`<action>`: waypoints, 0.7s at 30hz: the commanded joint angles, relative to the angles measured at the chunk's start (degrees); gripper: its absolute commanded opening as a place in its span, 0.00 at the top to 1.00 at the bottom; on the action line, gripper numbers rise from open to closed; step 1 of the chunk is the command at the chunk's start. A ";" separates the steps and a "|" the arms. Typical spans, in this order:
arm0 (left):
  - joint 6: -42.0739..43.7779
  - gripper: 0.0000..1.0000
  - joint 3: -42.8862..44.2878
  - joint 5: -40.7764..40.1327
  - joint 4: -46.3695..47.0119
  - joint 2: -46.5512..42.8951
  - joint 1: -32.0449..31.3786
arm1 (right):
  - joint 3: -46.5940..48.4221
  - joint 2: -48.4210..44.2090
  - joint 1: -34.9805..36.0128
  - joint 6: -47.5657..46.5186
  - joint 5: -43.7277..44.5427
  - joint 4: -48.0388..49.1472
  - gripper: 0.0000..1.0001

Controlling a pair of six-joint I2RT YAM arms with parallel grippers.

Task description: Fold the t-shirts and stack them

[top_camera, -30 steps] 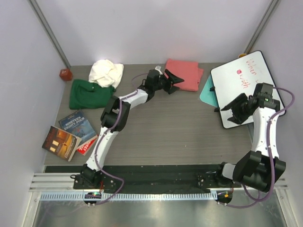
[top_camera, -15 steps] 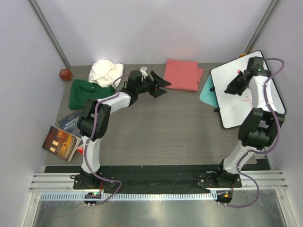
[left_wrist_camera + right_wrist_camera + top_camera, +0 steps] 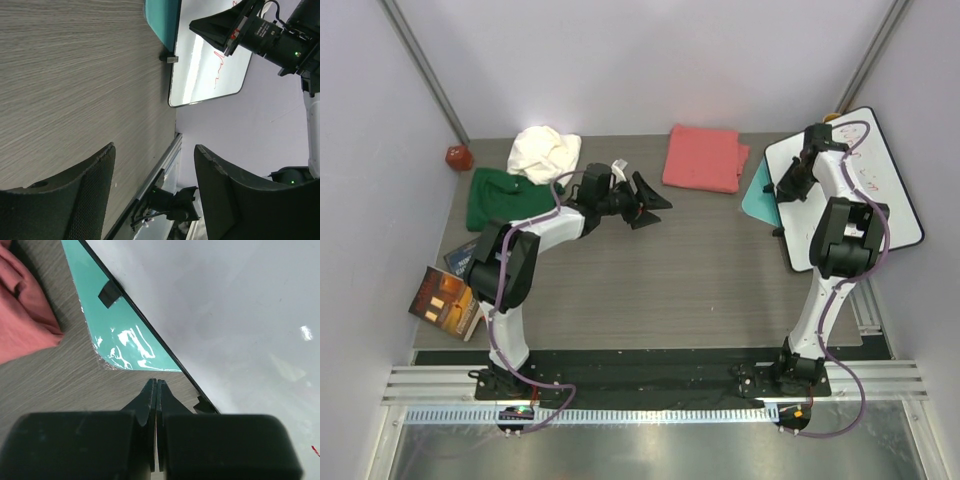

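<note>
Three t-shirts lie along the far edge of the table: a crumpled white one (image 3: 545, 150), a dark green one (image 3: 505, 198) in front of it, and a folded coral-pink one (image 3: 703, 157) (image 3: 20, 315) further right. My left gripper (image 3: 652, 200) (image 3: 155, 147) hovers open and empty over bare table between the green and pink shirts, its fingers (image 3: 75, 200) pointing right. My right gripper (image 3: 784, 190) (image 3: 156, 382) is shut on nothing, low over the table at the left edge of the whiteboard (image 3: 860, 190), next to the teal sheet (image 3: 115, 330).
The whiteboard (image 3: 225, 315) (image 3: 210, 60) lies at the right, partly over the teal sheet (image 3: 757, 195). Books (image 3: 470, 285) lie at the left front. A small red object (image 3: 458, 157) sits in the far left corner. Walls close in both sides.
My left gripper drew back leftward, away from the pink shirt. My right arm moved down and forward to the whiteboard's left edge, and its jaws closed.
</note>
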 commanded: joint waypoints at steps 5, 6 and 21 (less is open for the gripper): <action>3.47 0.35 -2.08 2.53 -2.02 -3.91 0.40 | -6.16 -1.79 0.88 -3.37 7.74 0.52 0.99; 3.56 0.35 -2.51 2.62 -2.11 -4.17 0.40 | -6.69 -1.88 0.88 -3.63 8.10 0.78 0.99; 6.02 0.35 -4.19 2.97 -4.84 -5.14 1.01 | -10.56 -0.91 1.40 -5.57 11.78 0.35 0.99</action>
